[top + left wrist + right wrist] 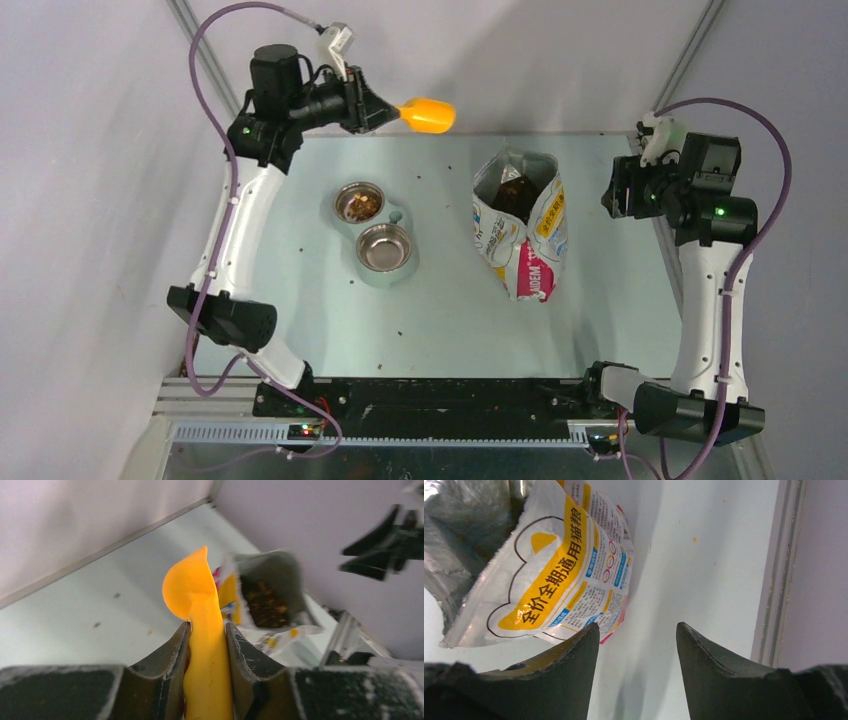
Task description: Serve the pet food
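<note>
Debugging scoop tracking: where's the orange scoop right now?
Top view, far edge: orange scoop clamped in the left gripper, beyond the double bowl, left of the open food bag.

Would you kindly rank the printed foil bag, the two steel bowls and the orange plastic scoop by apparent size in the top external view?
Largest: white-yellow-pink printed foil bag.
Next: steel bowl holding brown kibble and empty steel bowl, alike, unranked.
Smallest: orange plastic scoop, though held aloft nearer the camera.

The pet food [358, 206] is small dark-brown kibble. A loose heap fills the far bowl [337, 200] of 2, more shows inside the open bag [522, 245], and a few stray pellets dot my bench [600, 310].
</note>
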You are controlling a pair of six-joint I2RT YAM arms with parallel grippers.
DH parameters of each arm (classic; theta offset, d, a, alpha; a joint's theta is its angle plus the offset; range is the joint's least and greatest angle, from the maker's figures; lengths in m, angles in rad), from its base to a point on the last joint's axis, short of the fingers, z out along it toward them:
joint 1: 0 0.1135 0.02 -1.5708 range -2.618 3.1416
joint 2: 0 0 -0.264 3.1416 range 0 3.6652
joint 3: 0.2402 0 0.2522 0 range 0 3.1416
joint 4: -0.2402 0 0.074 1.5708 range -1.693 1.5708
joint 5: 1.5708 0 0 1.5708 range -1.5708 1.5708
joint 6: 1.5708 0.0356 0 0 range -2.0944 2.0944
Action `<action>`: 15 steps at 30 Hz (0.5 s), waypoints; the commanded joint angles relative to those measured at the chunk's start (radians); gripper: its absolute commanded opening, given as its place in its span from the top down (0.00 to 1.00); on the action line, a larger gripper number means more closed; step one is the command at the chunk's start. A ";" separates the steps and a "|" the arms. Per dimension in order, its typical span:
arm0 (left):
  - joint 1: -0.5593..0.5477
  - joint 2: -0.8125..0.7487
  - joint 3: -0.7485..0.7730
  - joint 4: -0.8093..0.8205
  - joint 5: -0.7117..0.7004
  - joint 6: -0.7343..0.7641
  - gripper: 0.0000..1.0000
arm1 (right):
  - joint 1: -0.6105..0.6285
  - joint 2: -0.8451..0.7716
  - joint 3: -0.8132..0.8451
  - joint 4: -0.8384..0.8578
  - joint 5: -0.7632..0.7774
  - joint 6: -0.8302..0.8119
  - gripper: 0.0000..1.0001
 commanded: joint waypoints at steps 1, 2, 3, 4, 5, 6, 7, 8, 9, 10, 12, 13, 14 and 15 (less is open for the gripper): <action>-0.108 -0.051 0.019 0.208 0.123 -0.135 1.00 | -0.005 0.014 0.063 0.031 -0.027 0.019 0.39; -0.124 -0.037 0.030 0.199 0.128 -0.121 1.00 | -0.005 0.022 0.068 0.030 -0.031 0.022 0.39; -0.156 -0.025 0.068 0.152 0.128 -0.091 1.00 | -0.005 0.024 0.071 0.028 -0.034 0.024 0.39; -0.170 0.002 0.118 0.123 0.126 -0.074 1.00 | -0.005 0.025 0.076 0.025 -0.038 0.027 0.39; -0.198 0.016 0.142 0.058 0.127 -0.041 1.00 | -0.005 0.025 0.079 0.025 -0.040 0.030 0.39; -0.211 0.045 0.187 0.024 0.126 -0.025 1.00 | -0.005 0.023 0.081 0.023 -0.045 0.031 0.39; -0.241 0.058 0.206 -0.036 0.114 0.014 1.00 | -0.005 0.019 0.080 0.022 -0.047 0.032 0.39; -0.270 0.084 0.238 -0.093 0.107 0.033 1.00 | -0.005 0.017 0.077 0.021 -0.049 0.033 0.39; -0.284 0.108 0.251 -0.120 0.074 0.069 1.00 | -0.005 0.012 0.071 0.021 -0.050 0.032 0.39; -0.315 0.121 0.278 -0.168 0.059 0.085 1.00 | -0.005 0.010 0.069 0.020 -0.051 0.032 0.39; -0.355 0.165 0.332 -0.248 0.010 0.127 1.00 | -0.005 0.003 0.062 0.018 -0.053 0.028 0.39; -0.369 0.191 0.349 -0.270 -0.021 0.148 1.00 | -0.005 -0.002 0.057 0.017 -0.055 0.025 0.39; -0.391 0.202 0.370 -0.306 -0.038 0.166 1.00 | -0.005 -0.005 0.053 0.014 -0.057 0.024 0.39; -0.403 0.214 0.374 -0.316 -0.068 0.194 1.00 | -0.005 -0.008 0.049 0.012 -0.061 0.023 0.39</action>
